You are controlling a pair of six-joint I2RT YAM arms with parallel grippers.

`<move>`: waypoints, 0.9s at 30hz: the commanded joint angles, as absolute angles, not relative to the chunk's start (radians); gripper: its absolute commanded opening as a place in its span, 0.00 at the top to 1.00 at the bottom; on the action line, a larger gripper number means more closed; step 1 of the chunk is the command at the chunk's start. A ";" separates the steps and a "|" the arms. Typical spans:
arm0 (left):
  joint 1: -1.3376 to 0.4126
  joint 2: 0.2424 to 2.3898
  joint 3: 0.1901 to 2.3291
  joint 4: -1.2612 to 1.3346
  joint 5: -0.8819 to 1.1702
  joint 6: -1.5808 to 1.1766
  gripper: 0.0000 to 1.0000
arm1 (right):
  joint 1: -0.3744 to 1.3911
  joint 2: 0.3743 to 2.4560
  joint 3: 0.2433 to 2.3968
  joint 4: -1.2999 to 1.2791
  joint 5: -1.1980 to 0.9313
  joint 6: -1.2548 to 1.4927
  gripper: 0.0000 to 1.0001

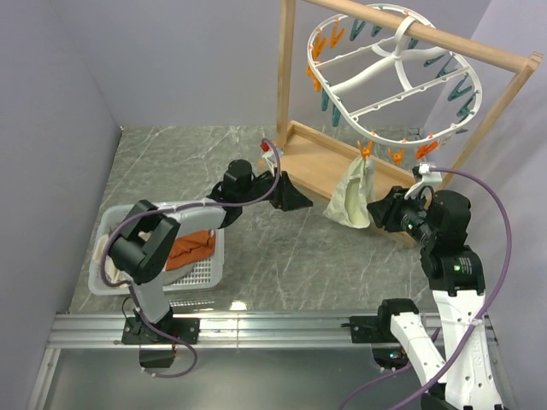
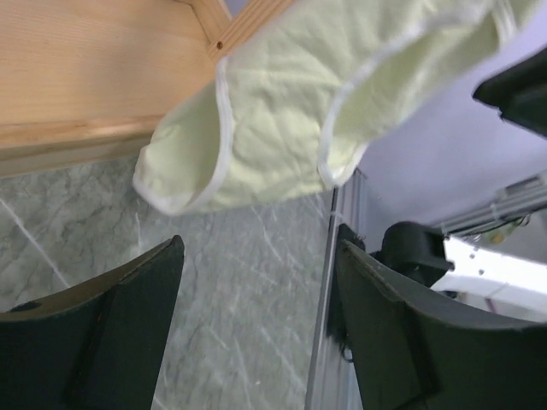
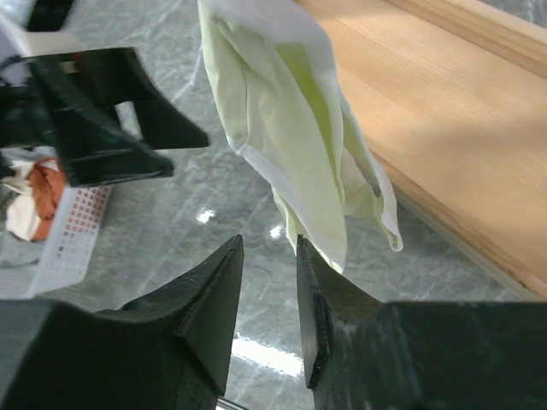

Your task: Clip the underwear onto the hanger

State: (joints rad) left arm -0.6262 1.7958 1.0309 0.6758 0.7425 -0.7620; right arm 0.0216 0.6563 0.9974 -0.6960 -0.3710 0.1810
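Observation:
The pale cream-yellow underwear hangs from an orange clothespin on the low rim of the white oval hanger. It also shows in the left wrist view and the right wrist view. My left gripper is open and empty, just left of the hanging underwear. My right gripper is open a little and empty, just right of it and level with its lower part. In the right wrist view the fingertips are apart with only table between them.
The hanger hangs from a wooden frame stand at the back right. A white basket at the left holds an orange-rust cloth and pale cloths. Purple cables loop off both arms. Grey walls close both sides.

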 commanded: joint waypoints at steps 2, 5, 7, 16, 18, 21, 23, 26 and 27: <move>-0.653 1.677 0.960 0.652 0.721 -0.577 0.25 | 0.017 0.629 0.966 -0.646 -0.347 0.135 0.62; -0.670 1.646 0.933 0.644 0.690 -0.483 0.27 | 0.018 0.618 0.948 -0.627 -0.347 0.126 0.64; -0.678 1.634 0.934 0.644 0.675 -0.462 0.28 | 0.018 0.614 0.939 -0.612 -0.341 0.126 0.65; -0.759 1.533 0.922 0.617 0.703 -0.255 0.32 | 0.018 0.566 0.926 -0.571 -0.343 0.137 0.69; -0.820 1.479 0.893 0.597 0.678 -0.152 0.30 | 0.018 0.548 0.940 -0.597 -0.359 0.140 0.69; -0.943 1.428 0.859 0.560 0.472 -0.013 0.24 | 0.018 0.557 0.994 -0.661 -0.353 0.155 0.69; -1.024 1.439 0.844 0.615 0.355 0.055 0.18 | 0.018 0.581 1.055 -0.705 -0.315 0.175 0.69; -1.095 1.511 0.870 0.679 0.168 0.074 0.05 | 0.017 0.591 1.115 -0.764 -0.275 0.199 0.67; -1.106 1.534 0.896 0.698 0.117 0.075 0.01 | 0.018 0.588 1.132 -0.781 -0.273 0.204 0.65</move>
